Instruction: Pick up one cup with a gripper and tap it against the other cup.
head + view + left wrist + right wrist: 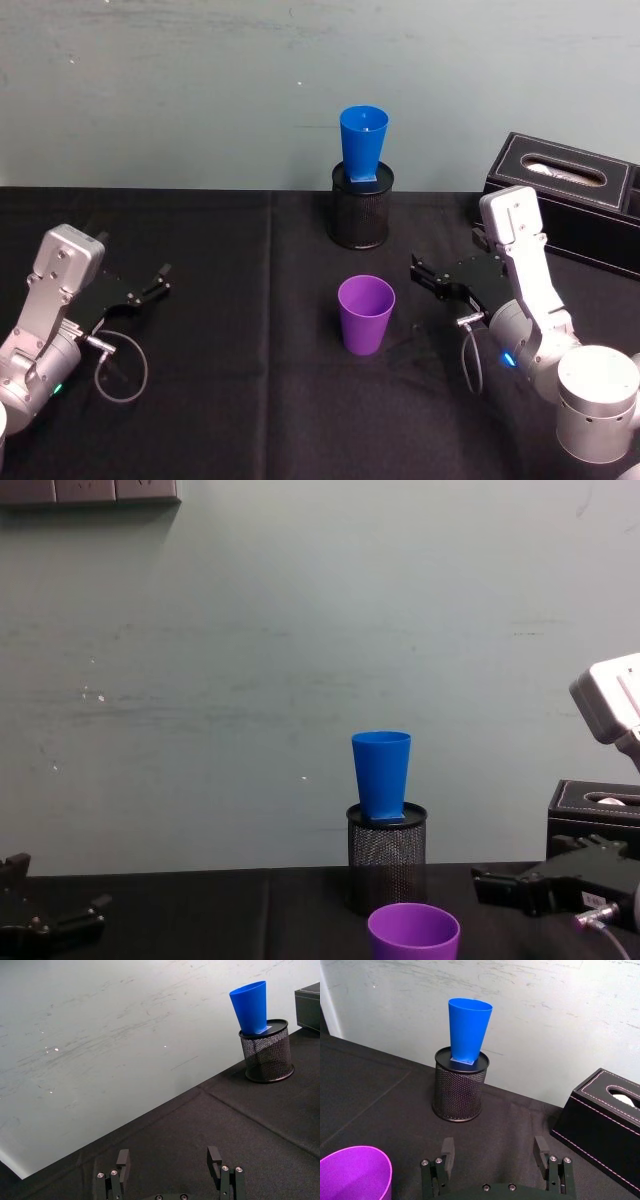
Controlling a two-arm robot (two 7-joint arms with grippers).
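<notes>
On the far left of the black-draped bench (230, 400) I see my left gripper (160, 279) hovering above the cloth, its fingers spread wide and holding nothing. Toward the middle, the purple cup (365, 314) stands upright on the cloth, mouth up. Behind it, near the pale wall, the blue cup (362, 142) stands upright on top of a black wire-mesh pen holder (361, 212), well apart from the purple one. Just right of the purple cup, my right gripper (420, 272) hovers close beside it without touching, fingers wide apart and empty. At the far right sits a black tissue box (570, 195).
</notes>
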